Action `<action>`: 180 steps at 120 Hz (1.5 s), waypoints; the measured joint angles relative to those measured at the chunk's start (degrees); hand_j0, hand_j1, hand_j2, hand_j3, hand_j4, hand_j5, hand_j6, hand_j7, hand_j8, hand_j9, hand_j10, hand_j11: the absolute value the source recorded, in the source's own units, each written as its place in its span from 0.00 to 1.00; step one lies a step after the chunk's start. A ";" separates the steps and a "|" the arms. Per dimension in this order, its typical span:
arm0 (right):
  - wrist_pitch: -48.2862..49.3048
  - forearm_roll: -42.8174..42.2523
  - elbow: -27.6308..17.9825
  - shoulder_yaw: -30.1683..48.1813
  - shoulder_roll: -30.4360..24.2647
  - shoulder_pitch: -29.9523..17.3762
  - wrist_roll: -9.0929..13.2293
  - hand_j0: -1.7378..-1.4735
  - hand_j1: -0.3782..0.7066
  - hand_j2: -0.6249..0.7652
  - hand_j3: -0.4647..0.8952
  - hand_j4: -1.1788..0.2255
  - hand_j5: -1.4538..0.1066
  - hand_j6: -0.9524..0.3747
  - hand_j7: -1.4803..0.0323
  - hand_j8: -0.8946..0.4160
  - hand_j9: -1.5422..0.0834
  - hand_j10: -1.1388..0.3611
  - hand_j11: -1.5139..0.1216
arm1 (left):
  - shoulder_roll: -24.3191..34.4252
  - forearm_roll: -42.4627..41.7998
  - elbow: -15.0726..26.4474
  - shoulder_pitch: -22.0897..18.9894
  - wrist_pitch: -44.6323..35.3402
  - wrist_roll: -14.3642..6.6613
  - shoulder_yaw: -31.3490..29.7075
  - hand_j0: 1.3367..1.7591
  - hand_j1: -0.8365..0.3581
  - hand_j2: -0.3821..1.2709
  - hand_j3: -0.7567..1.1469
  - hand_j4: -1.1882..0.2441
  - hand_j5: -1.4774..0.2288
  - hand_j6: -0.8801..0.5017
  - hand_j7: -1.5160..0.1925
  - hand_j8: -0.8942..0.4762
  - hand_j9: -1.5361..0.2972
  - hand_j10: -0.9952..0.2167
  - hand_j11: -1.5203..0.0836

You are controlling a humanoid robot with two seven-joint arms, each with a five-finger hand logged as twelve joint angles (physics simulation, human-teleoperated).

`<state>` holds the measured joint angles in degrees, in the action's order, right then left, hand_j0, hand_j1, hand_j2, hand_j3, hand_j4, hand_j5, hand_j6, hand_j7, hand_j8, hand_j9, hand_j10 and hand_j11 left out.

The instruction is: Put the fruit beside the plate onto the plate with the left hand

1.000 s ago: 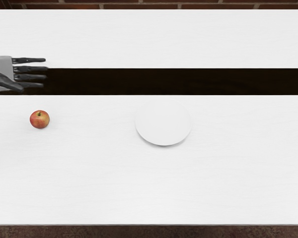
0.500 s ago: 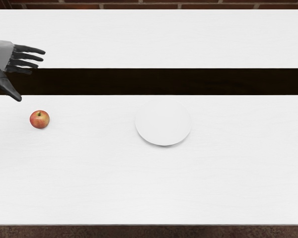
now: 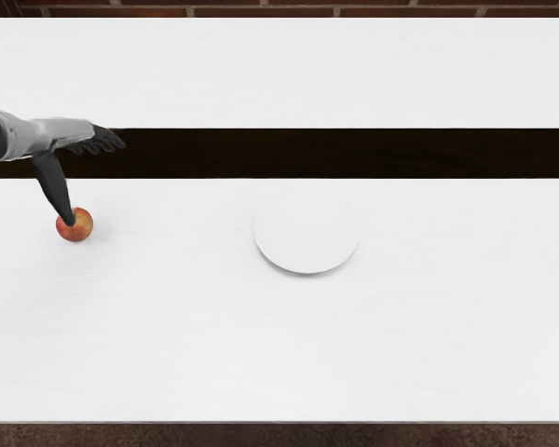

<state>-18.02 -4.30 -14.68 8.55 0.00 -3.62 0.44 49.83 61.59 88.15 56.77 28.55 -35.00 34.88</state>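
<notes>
The left hand [image 3: 63, 142] hangs over the apple [image 3: 78, 228], fingers stretched out, thumb tip at its top, gripping nothing. The plate [image 3: 306, 233] sits well apart on the table [image 3: 261, 354].

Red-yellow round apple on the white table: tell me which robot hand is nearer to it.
Left. The left robot hand hovers just behind the red-yellow round apple, its thumb tip overlapping the apple's top edge. The right robot hand is out of view.

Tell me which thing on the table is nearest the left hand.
The red apple: the thumb of the left hand overlaps it, while the white plate lies well apart.
</notes>
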 joint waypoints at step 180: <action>0.00 0.01 0.02 0.01 0.00 0.01 0.00 0.30 0.03 0.45 0.34 0.84 0.93 0.72 0.98 0.68 0.95 0.76 0.93 | -8.07 18.05 -10.70 -6.14 -16.28 -0.02 -14.57 0.73 0.50 0.28 0.40 0.50 0.49 0.29 0.51 0.31 0.46 0.45 0.52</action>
<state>-18.02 -4.29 -14.66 8.57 0.00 -3.61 0.44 41.76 79.64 77.45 50.64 12.27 -35.02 20.31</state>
